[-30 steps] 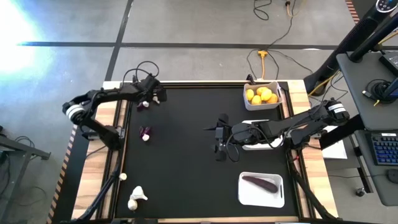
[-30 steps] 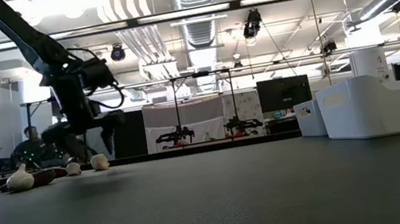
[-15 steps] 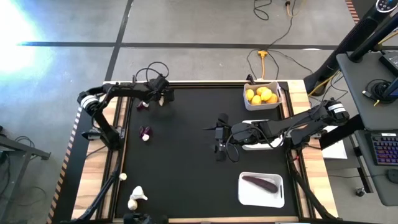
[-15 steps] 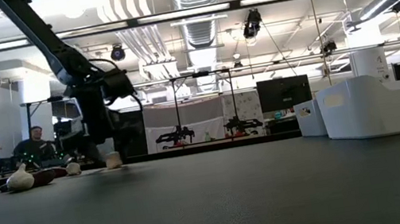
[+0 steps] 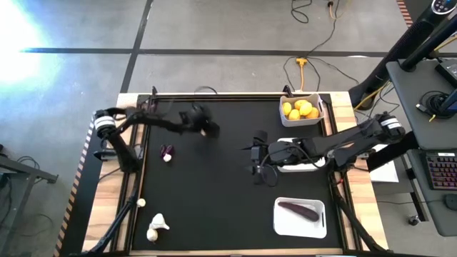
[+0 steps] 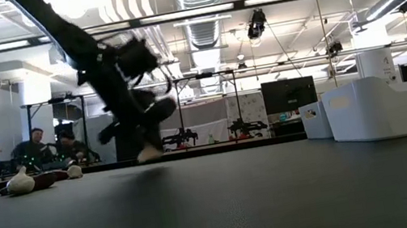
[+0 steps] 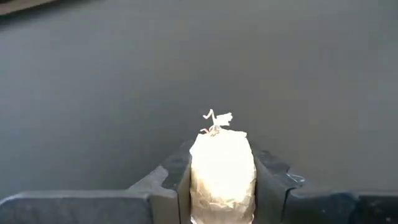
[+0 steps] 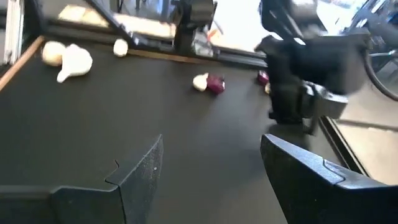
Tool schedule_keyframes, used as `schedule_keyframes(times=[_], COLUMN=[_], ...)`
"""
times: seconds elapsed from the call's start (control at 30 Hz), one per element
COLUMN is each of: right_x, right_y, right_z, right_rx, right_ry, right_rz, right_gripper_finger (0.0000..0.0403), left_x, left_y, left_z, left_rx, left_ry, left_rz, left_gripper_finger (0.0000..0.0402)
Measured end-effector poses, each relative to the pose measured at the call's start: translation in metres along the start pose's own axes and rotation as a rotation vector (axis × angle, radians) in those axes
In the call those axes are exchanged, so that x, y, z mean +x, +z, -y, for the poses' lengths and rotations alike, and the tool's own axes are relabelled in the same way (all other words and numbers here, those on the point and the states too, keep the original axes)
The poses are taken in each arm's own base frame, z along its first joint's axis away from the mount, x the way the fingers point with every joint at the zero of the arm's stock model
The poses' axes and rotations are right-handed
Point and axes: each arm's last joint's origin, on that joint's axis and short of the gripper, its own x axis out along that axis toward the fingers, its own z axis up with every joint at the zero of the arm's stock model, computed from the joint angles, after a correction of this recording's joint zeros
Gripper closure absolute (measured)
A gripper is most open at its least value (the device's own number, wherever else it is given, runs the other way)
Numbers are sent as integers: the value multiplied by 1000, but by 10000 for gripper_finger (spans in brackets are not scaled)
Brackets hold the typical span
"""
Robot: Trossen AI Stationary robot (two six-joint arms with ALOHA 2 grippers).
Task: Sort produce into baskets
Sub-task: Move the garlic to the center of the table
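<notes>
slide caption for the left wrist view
Left gripper shut on a whitish garlic bulb, held above the black table.

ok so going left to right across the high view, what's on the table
garlic bulbs → purple and white piece → left end effector gripping a garlic bulb → right end effector → lemon basket

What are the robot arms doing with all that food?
They are sorting it into white baskets. The left gripper is pinching a whitish garlic bulb over the black table. The right gripper waits open near the middle. Lemons already fill one basket and an eggplant lies in another basket. More garlic waits by the table's edge.
</notes>
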Motion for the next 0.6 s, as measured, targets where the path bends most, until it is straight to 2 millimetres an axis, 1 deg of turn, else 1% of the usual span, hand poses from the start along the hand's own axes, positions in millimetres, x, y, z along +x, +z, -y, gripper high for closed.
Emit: schedule_keyframes(times=[0.13,0.23,0.33,0.4,0.5,0.6], right_x=[-19,-24,-25,-25,-24,-22], right_y=[-3,-10,-12,-11,-10,-9], right_z=[-2,-5,-7,-7,-7,-7], right_rx=[33,27,10,15,17,13], right_ry=[14,-18,-32,-34,-36,-38], right_rz=[-69,-97,-100,-87,-79,-63], right_gripper_finger=[142,145,147,147,145,146], left_x=[-19,-34,-41,-44,-41,-37], left_y=[-30,-58,-87,-103,-119,-127], left_z=[54,84,105,115,127,133], left_rx=[126,198,253,292,337,356], left_ry=[-184,-253,-288,-304,-328,-332], left_rz=[48,84,103,111,112,103], left_gripper_finger=[280,273,272,271,271,266])
